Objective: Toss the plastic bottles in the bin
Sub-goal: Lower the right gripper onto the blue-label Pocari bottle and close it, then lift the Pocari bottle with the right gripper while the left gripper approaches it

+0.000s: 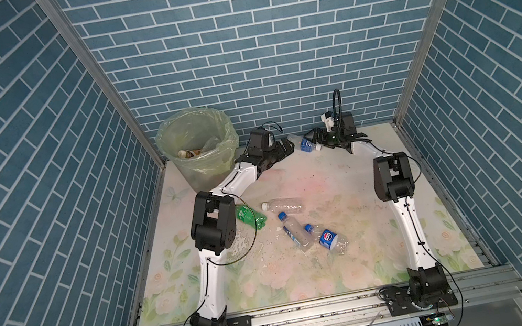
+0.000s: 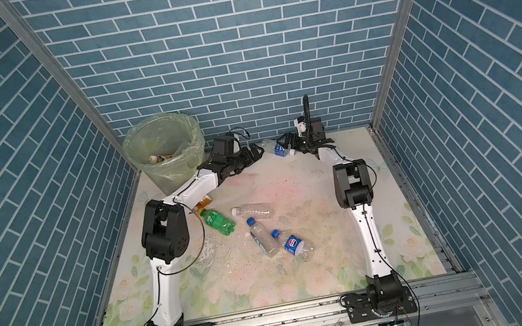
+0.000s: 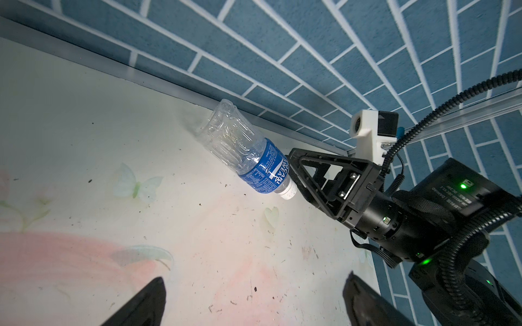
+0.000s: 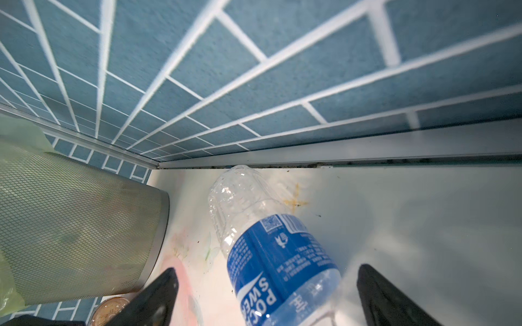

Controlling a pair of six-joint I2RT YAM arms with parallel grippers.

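In both top views the bin (image 1: pixel 196 135) is sitting at the tabletop's (image 1: pixel 359 255) far left corner with a bottle (image 1: pixel 190 153) inside. Four more bottles (image 1: pixel 283 203) are lying mid-tabletop. In the left wrist view the left end effector (image 3: pixel 255 278) is hanging wide and empty. In the right wrist view the right end effector (image 4: pixel 268 268) is gaping wide around a blue bottle (image 4: pixel 271 248) at the far edge, not squeezing it.
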